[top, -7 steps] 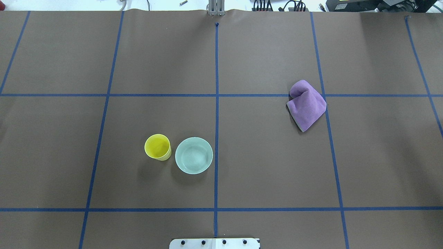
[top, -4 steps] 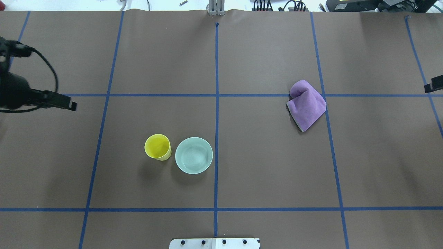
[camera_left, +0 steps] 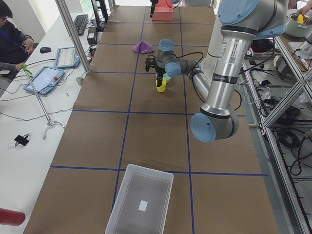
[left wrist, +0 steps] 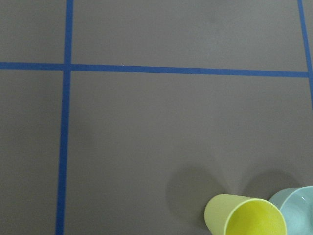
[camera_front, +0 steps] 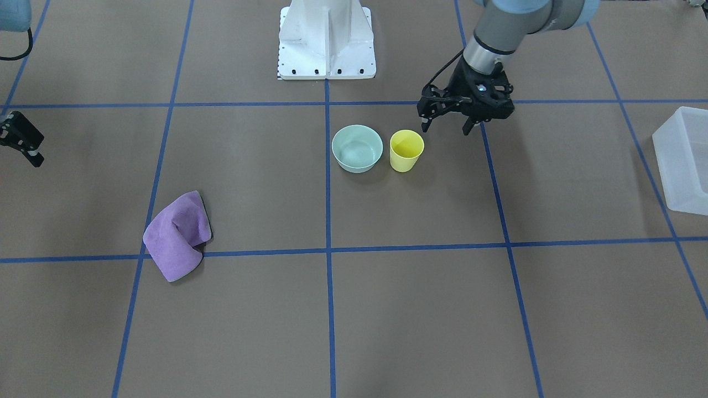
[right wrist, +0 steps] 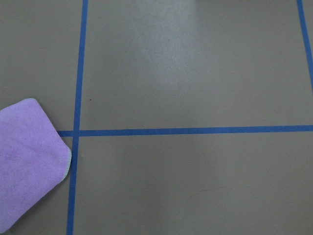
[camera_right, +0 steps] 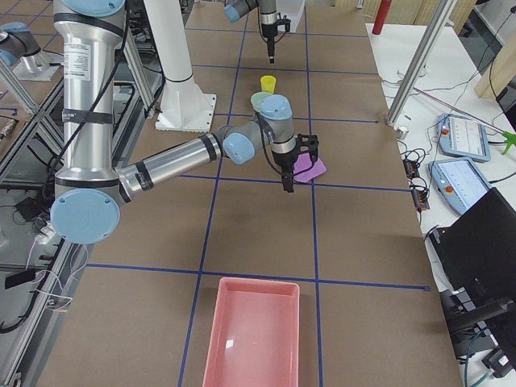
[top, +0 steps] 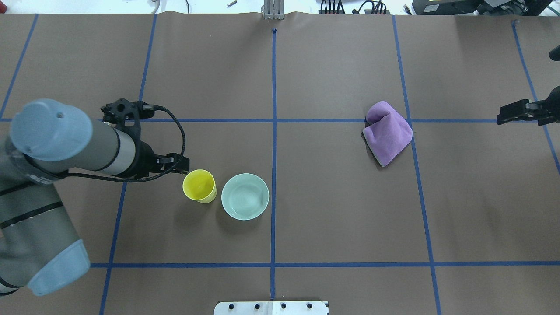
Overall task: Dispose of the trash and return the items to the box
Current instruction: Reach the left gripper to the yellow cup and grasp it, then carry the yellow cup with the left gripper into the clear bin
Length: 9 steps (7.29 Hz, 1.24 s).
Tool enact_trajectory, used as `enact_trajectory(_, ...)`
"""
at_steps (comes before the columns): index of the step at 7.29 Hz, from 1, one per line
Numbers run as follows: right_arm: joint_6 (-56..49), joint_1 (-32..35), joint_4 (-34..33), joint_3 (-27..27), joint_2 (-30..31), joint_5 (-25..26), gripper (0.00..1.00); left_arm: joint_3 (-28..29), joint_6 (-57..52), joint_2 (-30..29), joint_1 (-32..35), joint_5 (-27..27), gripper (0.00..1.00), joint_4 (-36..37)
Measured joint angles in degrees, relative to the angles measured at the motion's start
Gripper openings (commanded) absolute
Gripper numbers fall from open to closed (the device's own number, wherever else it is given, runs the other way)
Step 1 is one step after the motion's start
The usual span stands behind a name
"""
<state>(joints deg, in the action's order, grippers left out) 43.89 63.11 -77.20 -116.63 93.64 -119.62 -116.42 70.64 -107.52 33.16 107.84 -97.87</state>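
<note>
The pale mint-green bowl (top: 245, 196) stands upright near the table's middle, also in the front view (camera_front: 357, 148) and at the left wrist view's lower right corner (left wrist: 301, 208). A yellow cup (top: 199, 186) stands close beside it on its left. My left gripper (camera_front: 445, 126) is open and empty, just beside the cup and apart from it. My right gripper (top: 509, 113) hovers near the right edge, well right of a crumpled purple cloth (top: 387, 132); it is open and empty. The frosted white box (camera_front: 672, 166) sits at the table's left end, open and empty (camera_left: 117, 200).
A pink tray (camera_right: 254, 334) lies at the table's right end. The white robot base (camera_front: 326, 38) stands at the robot's edge of the table. Blue tape lines cross the brown table cover. An operator sits at the side desk in the exterior left view.
Both arms have come into the overhead view. My left gripper swept right to just beside the yellow cup. My right gripper moved in from the right edge. Bowl, cup and cloth have not moved.
</note>
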Motion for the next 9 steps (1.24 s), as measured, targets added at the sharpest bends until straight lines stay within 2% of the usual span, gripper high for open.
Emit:
enact_trajectory(2, 0.21, -0.38, 0.01, 0.02, -0.03, 0.33, 1.00, 3.59, 1.25, -1.97, -2.11, -2.96, 0.69, 0.67)
enact_trajectory(3, 0.23, -0.41, 0.02, 0.02, -0.02, 0.40, 1.00, 4.40, 1.37, -2.18, -2.63, -3.69, 0.62, 0.67)
enact_trajectory(4, 0.25, -0.43, 0.03, 0.02, 0.01, 0.43, 1.00, 4.83, 1.41, -2.54, -3.31, -4.06, 0.60, 0.69)
enact_trajectory(5, 0.29, -0.47, 0.03, 0.05, 0.04, 0.44, 1.00, 5.19, 1.42, -3.14, -4.09, -4.24, 0.47, 0.72)
enact_trajectory(6, 0.31, -0.50, 0.04, 0.08, 0.05, 0.44, 1.00, 5.54, 1.43, -3.58, -4.79, -4.33, 0.17, 0.74)
enact_trajectory(7, 0.32, -0.52, 0.03, 0.08, 0.05, 0.44, 1.00, 5.73, 1.43, -3.73, -5.25, -4.41, 0.00, 0.77)
enact_trajectory(9, 0.32, -0.53, 0.04, 0.09, 0.04, 0.43, 1.00, 5.81, 1.28, -3.64, -5.44, -4.49, 0.00, 0.83)
